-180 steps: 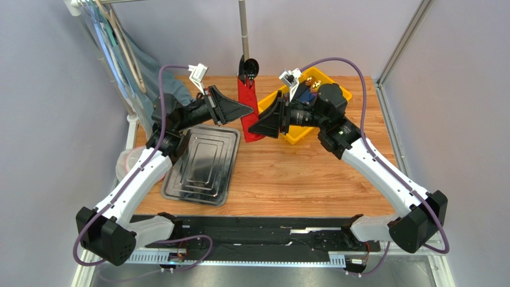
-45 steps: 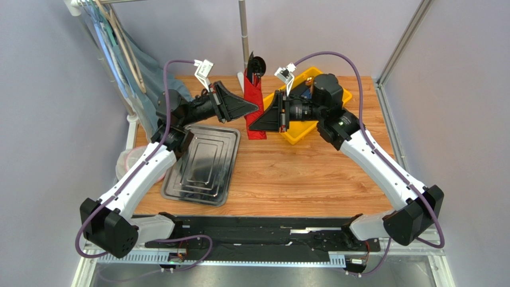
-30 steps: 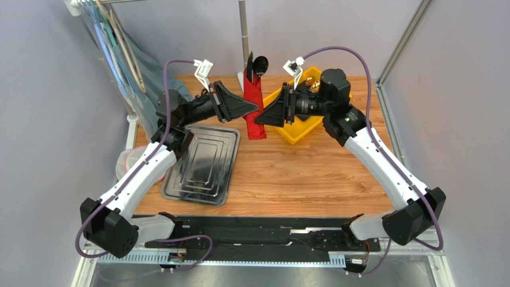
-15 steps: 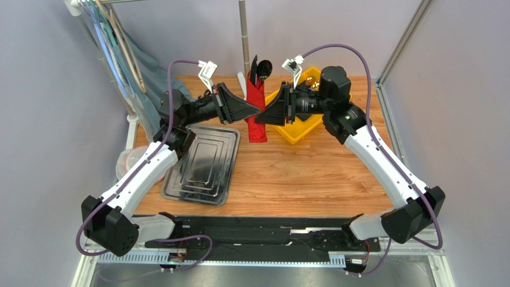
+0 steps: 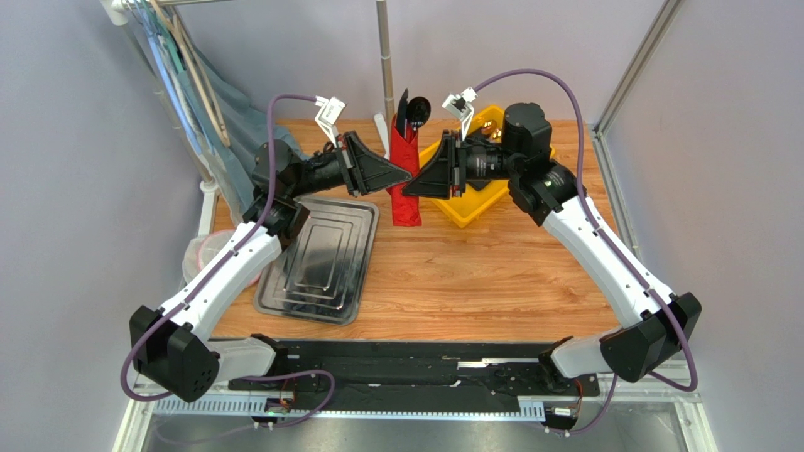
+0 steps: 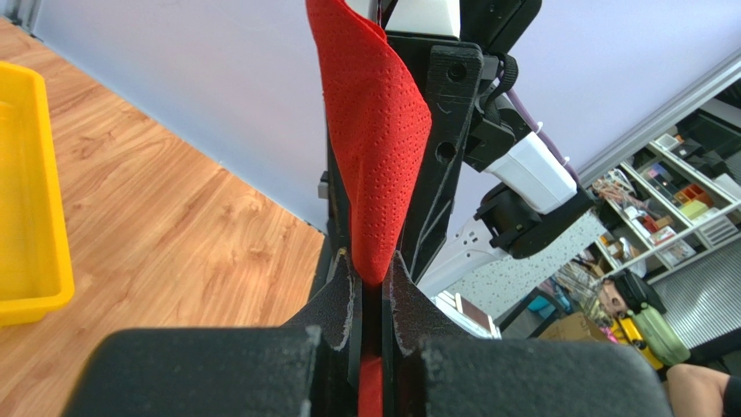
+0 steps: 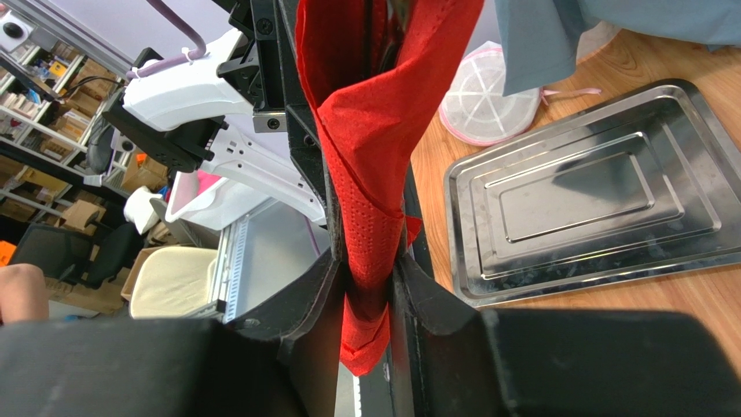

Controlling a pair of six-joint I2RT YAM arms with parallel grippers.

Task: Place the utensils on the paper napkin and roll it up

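Wooden table [image 5: 472, 273] | paper napkin [image 5: 406, 209] held upright, utensils [image 5: 412, 110] poked out top | left gripper [image 6: 371, 282], right gripper [image 7: 370, 276] each clamped it, likely tightening roll

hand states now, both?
Left hand: closed, pinching the napkin.
Right hand: closed around the same napkin.
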